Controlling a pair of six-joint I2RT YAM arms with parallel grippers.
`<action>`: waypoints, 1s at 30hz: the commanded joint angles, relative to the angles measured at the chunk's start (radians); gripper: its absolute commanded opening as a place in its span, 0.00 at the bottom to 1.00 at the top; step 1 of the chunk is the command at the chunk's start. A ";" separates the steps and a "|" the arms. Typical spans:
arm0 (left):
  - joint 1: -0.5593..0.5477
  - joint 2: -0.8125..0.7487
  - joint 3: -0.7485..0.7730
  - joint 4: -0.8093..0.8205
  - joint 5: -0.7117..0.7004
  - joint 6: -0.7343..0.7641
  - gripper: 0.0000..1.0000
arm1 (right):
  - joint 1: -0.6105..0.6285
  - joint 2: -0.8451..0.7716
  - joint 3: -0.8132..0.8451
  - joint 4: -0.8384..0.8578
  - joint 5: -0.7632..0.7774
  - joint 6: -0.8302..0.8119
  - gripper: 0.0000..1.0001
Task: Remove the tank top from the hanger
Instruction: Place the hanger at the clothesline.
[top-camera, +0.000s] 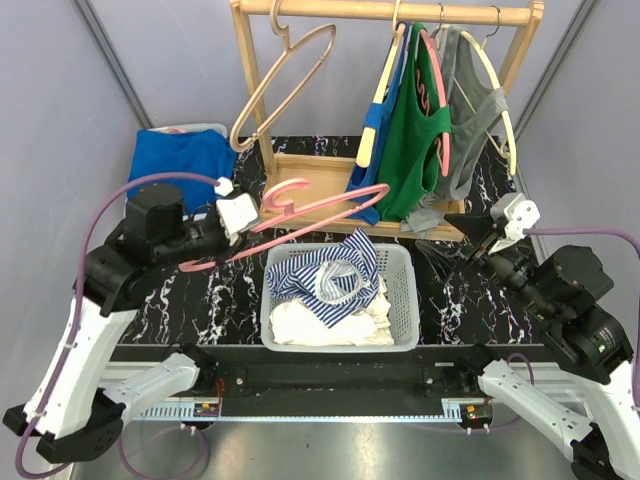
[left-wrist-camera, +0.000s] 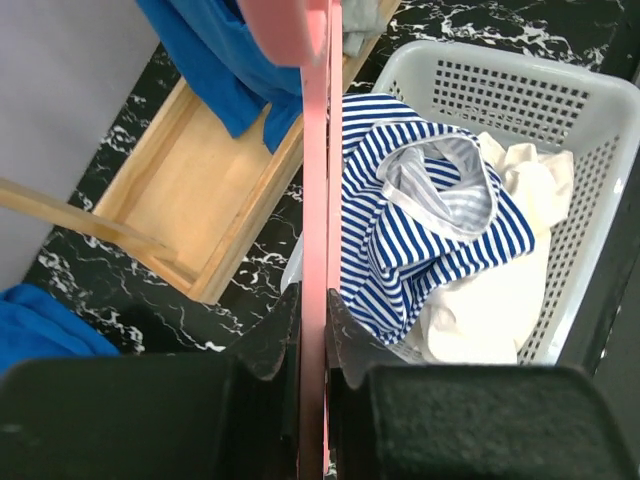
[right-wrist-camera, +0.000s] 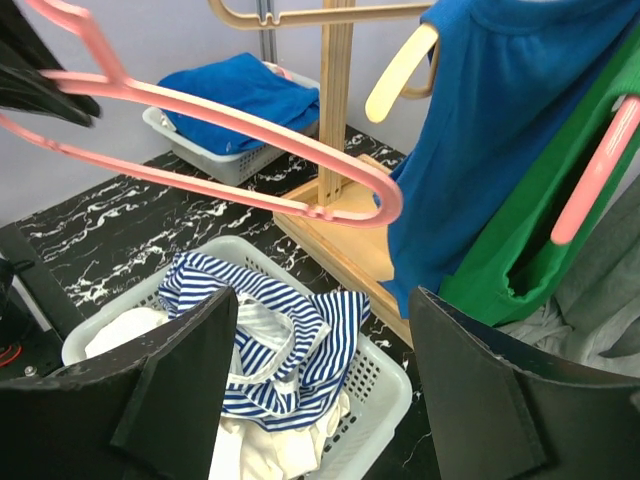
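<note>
Pinched in my left claw (left-wrist-camera: 312, 322), the pink hanger (left-wrist-camera: 318, 150) is bare; the striped tank top (left-wrist-camera: 400, 230) lies just below and right of that claw in the white basket (left-wrist-camera: 520, 90). My right claw (right-wrist-camera: 320, 300) hangs spread and empty, so I judge removal done, with only the hanger left to stow.

Pale grey walls (top-camera: 60, 90) behind a black, white-veined marble table (top-camera: 445, 310) and a wooden garment rack (top-camera: 360, 10)
</note>
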 joint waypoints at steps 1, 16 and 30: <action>0.002 -0.044 0.082 0.031 0.061 0.123 0.00 | -0.002 0.009 -0.021 0.042 0.017 0.002 0.77; 0.002 -0.021 0.202 0.405 -0.255 -0.259 0.00 | -0.003 0.024 -0.041 0.036 0.003 0.019 0.76; 0.004 0.652 0.887 -0.037 -0.444 -0.247 0.00 | -0.003 0.021 -0.009 0.011 0.014 0.053 0.73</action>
